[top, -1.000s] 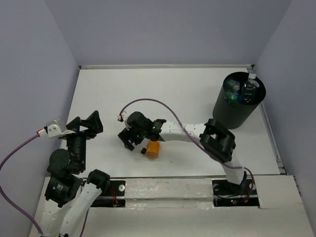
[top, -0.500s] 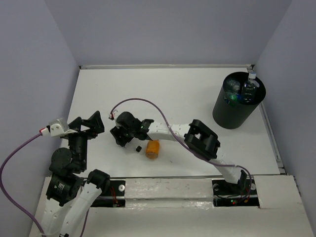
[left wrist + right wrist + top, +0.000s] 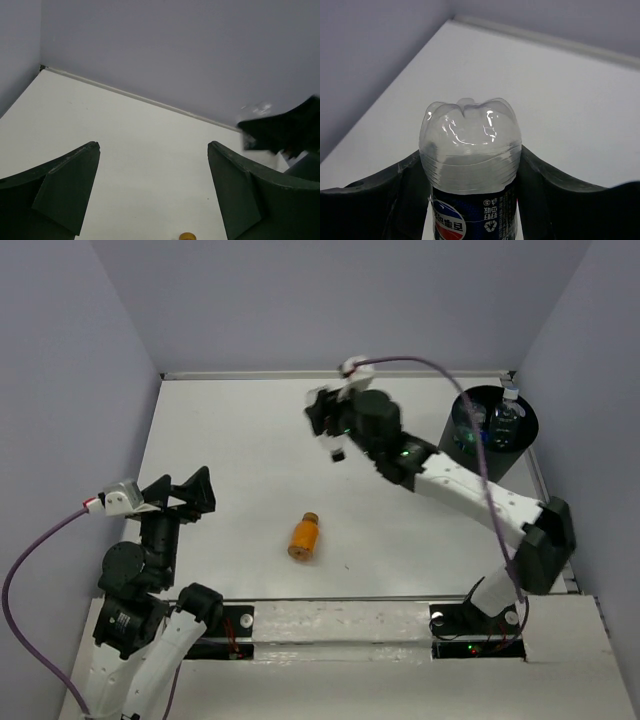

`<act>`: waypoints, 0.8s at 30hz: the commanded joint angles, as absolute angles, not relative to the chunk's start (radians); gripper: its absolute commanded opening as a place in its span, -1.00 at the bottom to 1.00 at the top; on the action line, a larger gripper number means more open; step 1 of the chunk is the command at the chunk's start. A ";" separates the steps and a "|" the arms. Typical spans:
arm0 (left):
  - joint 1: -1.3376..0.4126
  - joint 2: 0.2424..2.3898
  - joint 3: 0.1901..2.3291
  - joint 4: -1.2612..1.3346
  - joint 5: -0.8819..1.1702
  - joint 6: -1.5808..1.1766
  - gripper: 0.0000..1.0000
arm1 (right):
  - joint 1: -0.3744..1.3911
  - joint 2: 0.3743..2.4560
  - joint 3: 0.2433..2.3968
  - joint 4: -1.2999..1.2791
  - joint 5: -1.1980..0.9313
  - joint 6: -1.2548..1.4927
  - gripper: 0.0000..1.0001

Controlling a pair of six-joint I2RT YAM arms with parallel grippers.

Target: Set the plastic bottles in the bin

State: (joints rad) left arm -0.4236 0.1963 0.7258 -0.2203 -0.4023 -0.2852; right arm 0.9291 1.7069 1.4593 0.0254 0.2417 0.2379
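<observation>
Lavender walls close round a white bench [image 3: 230,430] in the overhead view. A squat orange bottle [image 3: 304,538] lies on its side near the front middle of the bench, cap towards the back wall, touching nothing. The black bin [image 3: 470,472] stands upright at the back right corner. Inside it are a green bottle [image 3: 466,441] and clear bottles with blue labels [image 3: 506,421]. The right arm reaches from its base far across the bench, and the right hand [image 3: 331,430] hangs near the back wall, left of the bin and well apart from the orange bottle. What it carries is too small to make out from here. The left hand [image 3: 186,494] is raised at the left side, fingers spread, with nothing between them.

From the left wrist, the two dark fingers [image 3: 65,182] stand wide apart over bare bench. The orange bottle's cap peeps in at the bottom edge, and a blurred dark part of the right arm [image 3: 285,127] shows at the right.

From the right wrist, the hand is clenched round a small bottle [image 3: 468,150] with a red-white-blue label. One finger presses each side just below its clear, lobed base, which points away from the camera towards a bench corner.
</observation>
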 commanded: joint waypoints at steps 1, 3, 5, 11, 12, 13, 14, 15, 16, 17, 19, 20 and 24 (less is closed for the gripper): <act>-0.416 0.230 0.715 -0.163 -0.322 -0.262 0.98 | 0.674 1.393 1.318 0.181 0.507 0.147 -0.27; -0.416 0.232 0.715 -0.160 -0.301 -0.261 0.98 | 0.511 1.263 1.237 0.201 0.624 0.107 -0.27; -0.416 0.227 0.715 -0.158 -0.279 -0.261 0.98 | 0.345 1.168 1.156 0.231 0.699 0.085 -0.27; -0.416 0.218 0.710 -0.152 -0.247 -0.259 0.98 | 0.078 1.098 1.062 0.304 0.660 0.078 -0.28; -0.416 0.218 0.710 -0.150 -0.244 -0.259 0.98 | 0.078 1.110 1.058 0.316 0.670 0.057 -0.28; -0.416 0.216 0.709 -0.150 -0.239 -0.259 0.98 | 0.069 1.126 1.043 0.371 0.687 0.028 -0.28; -0.416 0.219 0.709 -0.150 -0.235 -0.261 0.98 | 0.069 1.140 1.040 0.386 0.715 0.008 -0.28; -0.416 0.218 0.709 -0.149 -0.235 -0.259 0.98 | 0.069 1.153 1.040 0.385 0.718 -0.024 -0.28; -0.416 0.218 0.709 -0.150 -0.235 -0.259 0.98 | 0.069 1.172 1.035 0.388 0.715 -0.029 -0.28; -0.420 0.219 0.709 -0.149 -0.235 -0.259 0.98 | 0.069 1.180 1.023 0.390 0.698 -0.029 -0.28; -0.426 0.218 0.709 -0.149 -0.235 -0.261 0.98 | 0.069 1.199 1.006 0.405 0.674 -0.032 -0.24; -0.426 0.219 0.709 -0.150 -0.235 -0.259 0.98 | 0.069 1.210 0.999 0.414 0.676 -0.040 -0.23; -0.433 0.219 0.709 -0.149 -0.236 -0.259 0.98 | 0.069 1.235 0.909 0.501 0.690 -0.093 -0.05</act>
State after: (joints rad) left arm -0.4248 0.2153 0.7128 -0.2054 -0.2501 -0.2775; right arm 0.0727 1.2392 0.9691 0.3332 0.6697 -0.0250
